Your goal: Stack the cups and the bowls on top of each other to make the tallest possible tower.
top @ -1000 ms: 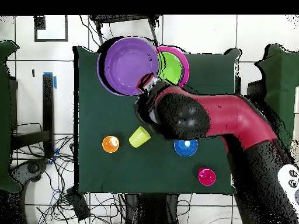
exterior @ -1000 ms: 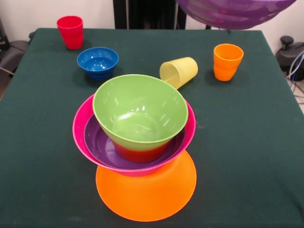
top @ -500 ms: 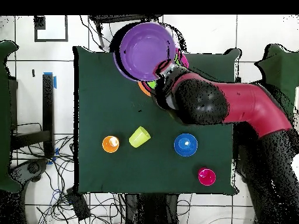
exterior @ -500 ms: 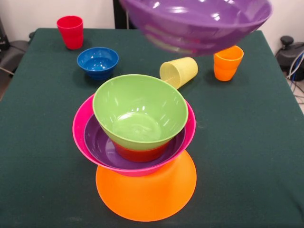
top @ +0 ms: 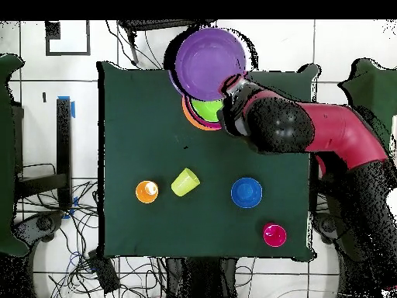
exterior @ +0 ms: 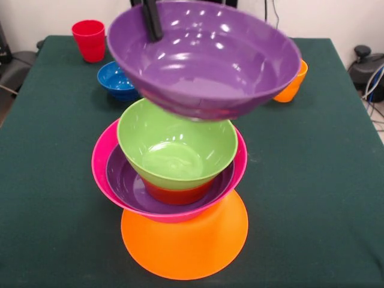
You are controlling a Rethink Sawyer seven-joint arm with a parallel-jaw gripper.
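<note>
- At the upper left of the front view a red cup (exterior: 89, 39) stands upright near the far corner of the green table (exterior: 324, 198); in the overhead view it shows at the lower right.
- Just right of it and a little lower sits the small blue bowl (exterior: 115, 80), mouth up, its right side hidden behind the big bowl in the air.
- The gripper (exterior: 152, 18) comes down at the top of the frame, left of centre, as a dark finger pinching the far rim of a wide purple bowl (exterior: 204, 60). It is clamped on that rim, and the bowl hangs tilted, its right side lower, mouth up.
- That bowl hovers over the tower (exterior: 180, 186) in the middle of the frame, its underside well clear above the lime green bowl (exterior: 177, 147).
- The tower reads, from the bottom: an upturned orange bowl (exterior: 185, 243), a hot pink bowl (exterior: 102, 162), a second purple bowl (exterior: 129, 186) nested in it, a red-orange bowl (exterior: 177, 195), then the lime one on top.
- From above, the red and black arm (top: 310, 136) reaches in from the right, and the yellow cup (top: 184, 182) lies tipped on its side near the table's centre; the front view hides it.
- At the upper right, the orange cup (exterior: 294, 84) peeks out from behind the held bowl's rim.
</note>
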